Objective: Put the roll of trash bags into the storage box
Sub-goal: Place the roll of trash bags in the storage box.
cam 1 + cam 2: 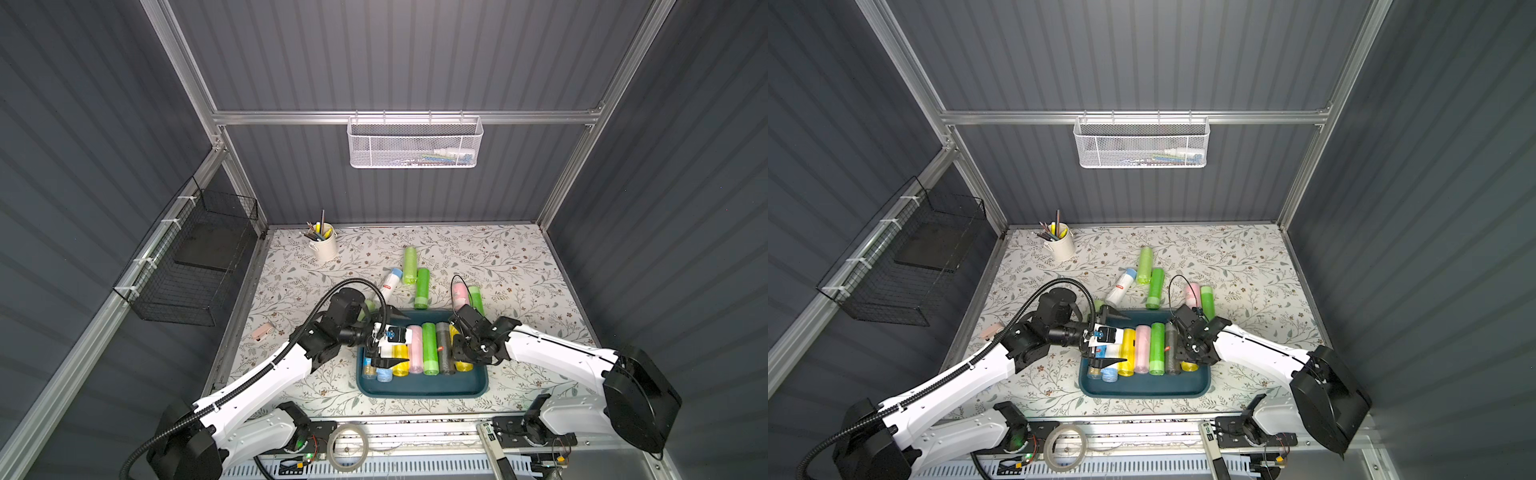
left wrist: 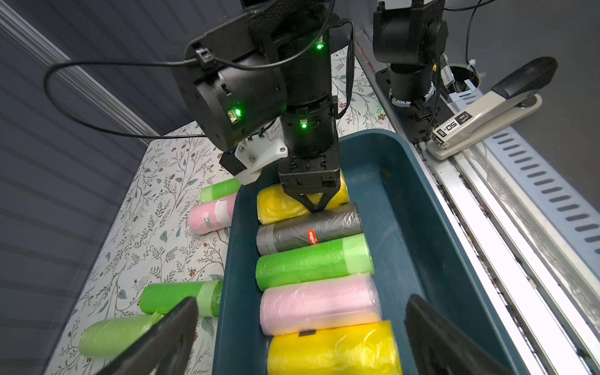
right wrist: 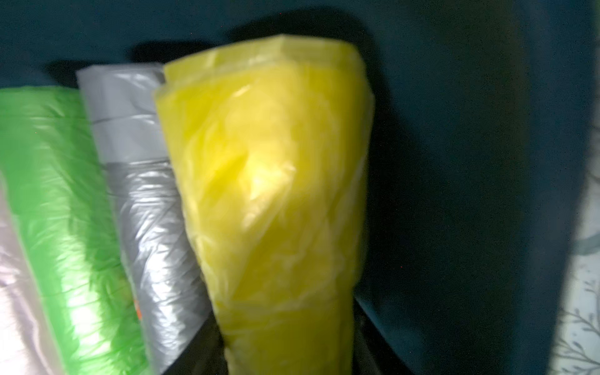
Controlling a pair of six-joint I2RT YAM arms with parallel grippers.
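Observation:
The dark teal storage box sits at the table's front middle, with several rolls lying side by side in it. My right gripper is low over the box's right end. It is shut on a yellow roll of trash bags, which lies next to a grey roll. My left gripper hovers open over the left part of the box, above a pink roll and another yellow roll, holding nothing.
Behind the box, on the floral table, lie loose rolls: two green, one white and blue, one pink, one green. A pen cup stands back left. A stapler and a tape ring lie by the front rail.

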